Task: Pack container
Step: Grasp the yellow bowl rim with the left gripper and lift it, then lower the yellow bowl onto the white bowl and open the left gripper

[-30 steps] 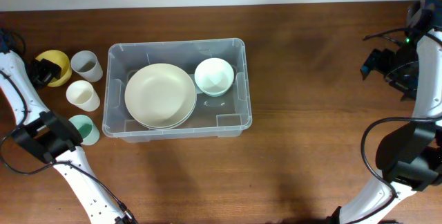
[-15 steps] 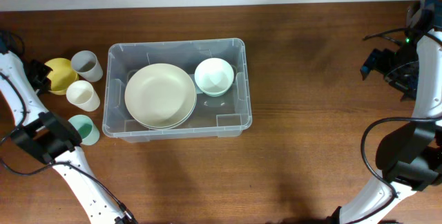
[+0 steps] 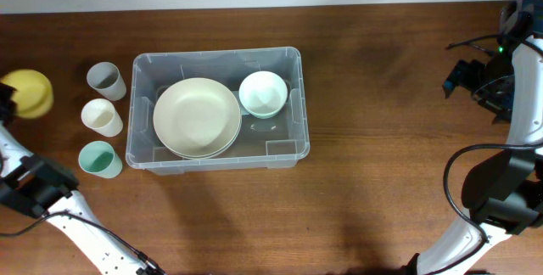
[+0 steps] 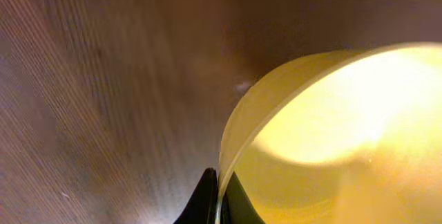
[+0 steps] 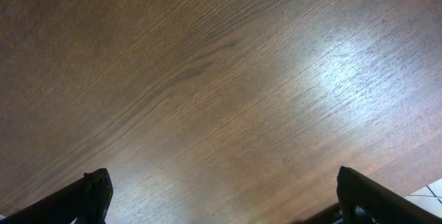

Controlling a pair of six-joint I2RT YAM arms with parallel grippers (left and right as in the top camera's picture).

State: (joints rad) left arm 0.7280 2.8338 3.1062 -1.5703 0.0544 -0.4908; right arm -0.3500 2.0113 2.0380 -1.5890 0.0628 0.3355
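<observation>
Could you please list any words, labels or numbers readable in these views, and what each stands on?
None can be read. The large clear rectangular plastic bin, the round cream plate and pale green bowl inside it, and the round yellow plastic bowl show no legible lettering.

Three cups stand in a column at the left of the brown wooden tabletop (image 3: 382, 139): a grey cup (image 3: 105, 80) farthest, a cream cup (image 3: 101, 116) in the middle and a green cup (image 3: 100, 159) nearest. A yellow bowl (image 3: 29, 92) is left of them. To their right, stacked cream plates (image 3: 196, 116) sit beside a small white bowl (image 3: 262, 93).
</observation>
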